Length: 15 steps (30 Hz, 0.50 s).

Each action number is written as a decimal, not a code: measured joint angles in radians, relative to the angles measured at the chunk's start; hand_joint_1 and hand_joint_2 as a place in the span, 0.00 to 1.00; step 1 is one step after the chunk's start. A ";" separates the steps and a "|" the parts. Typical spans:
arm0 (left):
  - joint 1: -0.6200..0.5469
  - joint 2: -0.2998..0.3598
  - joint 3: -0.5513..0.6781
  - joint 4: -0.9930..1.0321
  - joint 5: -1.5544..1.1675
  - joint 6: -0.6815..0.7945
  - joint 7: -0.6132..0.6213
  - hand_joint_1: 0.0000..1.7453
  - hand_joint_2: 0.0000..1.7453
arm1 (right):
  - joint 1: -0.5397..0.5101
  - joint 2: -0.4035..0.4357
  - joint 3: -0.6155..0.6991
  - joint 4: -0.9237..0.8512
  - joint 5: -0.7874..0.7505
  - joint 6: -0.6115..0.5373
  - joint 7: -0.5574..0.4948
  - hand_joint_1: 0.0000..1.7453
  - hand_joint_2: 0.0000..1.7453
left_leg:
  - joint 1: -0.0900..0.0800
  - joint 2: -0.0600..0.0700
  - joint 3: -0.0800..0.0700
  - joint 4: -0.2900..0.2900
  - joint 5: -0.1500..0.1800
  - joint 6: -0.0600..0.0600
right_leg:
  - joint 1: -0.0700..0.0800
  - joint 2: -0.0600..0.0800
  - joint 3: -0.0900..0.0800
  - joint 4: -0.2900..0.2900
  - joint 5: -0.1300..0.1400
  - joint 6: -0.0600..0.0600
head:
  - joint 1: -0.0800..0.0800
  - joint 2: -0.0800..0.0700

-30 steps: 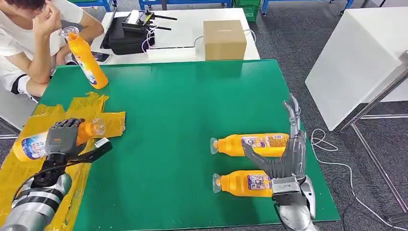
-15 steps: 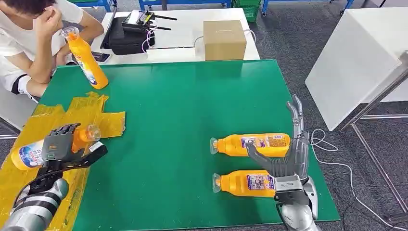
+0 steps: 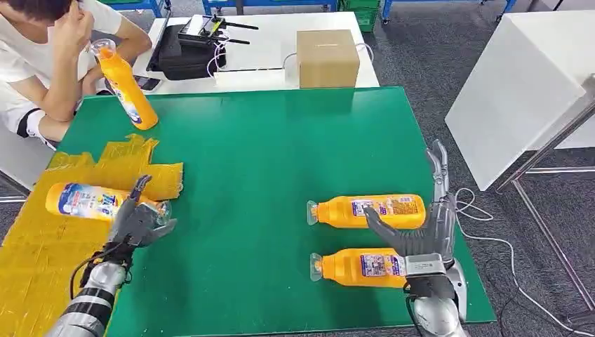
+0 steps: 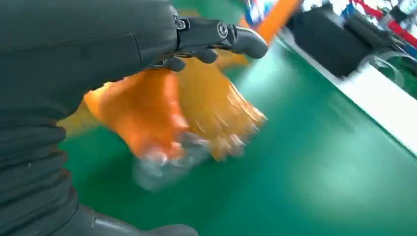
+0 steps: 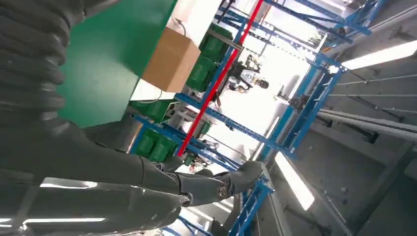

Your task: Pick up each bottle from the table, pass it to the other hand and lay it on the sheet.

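Head view. The green surface (image 3: 259, 161) carries a crumpled yellow sheet (image 3: 42, 239) at its near-left corner. One orange bottle (image 3: 98, 201) lies flat on that sheet, blue label up, its clear cap end toward the middle of the surface. The left hand (image 3: 137, 216) sits just beside that cap end, fingers spread apart and holding nothing; whether a fingertip touches the cap cannot be told. Well away from the sheet, toward the opposite near corner of the surface, two more orange bottles lie on their sides, caps pointing toward the sheet: the farther bottle (image 3: 368, 209) and the nearer bottle (image 3: 354, 267). The right hand (image 3: 428, 225) stands at their base ends, fingers extended upward and thumb out across the gap between the two, gripping neither. Beyond the sheet, at the far-left edge of the surface, a fourth bottle (image 3: 126, 86) stands near a seated person. A cardboard box (image 3: 327, 57) stands on the white table behind.

Left wrist view. Motion blur is heavy. The left hand's dark fingers (image 4: 221, 39) are uncurled above the orange body and clear cap, next to the sheet.

Right wrist view. The right hand's fingers (image 5: 216, 184) extend straight, enclosing nothing.
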 measured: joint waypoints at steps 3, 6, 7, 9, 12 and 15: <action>0.024 -0.011 0.002 -0.026 0.035 -0.029 -0.004 0.00 1.00 | 0.000 0.000 -0.014 0.001 -0.003 0.002 0.000 0.00 1.00 | 0.000 0.000 0.000 0.000 0.000 0.000 | 0.000 0.000 0.000 0.000 0.000 0.000 | 0.000 0.000; 0.037 -0.017 0.008 -0.039 0.077 -0.071 -0.007 0.00 1.00 | 0.000 0.000 -0.022 0.003 -0.003 0.002 0.000 0.00 1.00 | 0.000 0.000 0.000 0.000 0.000 0.000 | 0.000 0.000 0.000 0.000 0.000 0.000 | 0.000 0.000; 0.043 -0.019 0.011 -0.044 0.094 -0.085 -0.010 0.00 1.00 | 0.000 0.000 -0.024 0.005 -0.003 0.002 0.000 0.00 1.00 | 0.000 0.000 0.000 0.000 0.000 0.000 | 0.000 0.000 0.000 0.000 0.000 0.000 | 0.000 0.000; 0.057 -0.026 0.018 -0.059 0.134 -0.109 -0.026 0.00 1.00 | 0.000 0.000 -0.029 0.010 -0.002 0.002 0.000 0.00 1.00 | 0.000 0.000 0.000 0.000 0.000 0.000 | 0.000 0.000 0.000 0.000 0.000 0.000 | 0.000 0.000; 0.093 -0.047 0.020 -0.126 0.144 -0.057 -0.077 0.00 1.00 | 0.002 0.000 -0.031 0.013 0.005 0.002 0.000 0.00 1.00 | 0.000 0.000 0.000 0.000 0.000 0.000 | 0.001 0.000 0.000 0.000 0.000 0.000 | 0.000 0.000; 0.112 -0.064 0.019 -0.178 0.142 -0.038 -0.080 0.00 1.00 | 0.002 0.001 -0.032 0.014 0.006 0.001 0.001 0.00 1.00 | 0.000 -0.001 0.000 0.000 0.000 0.000 | 0.000 0.000 0.000 0.000 0.000 0.000 | 0.000 0.000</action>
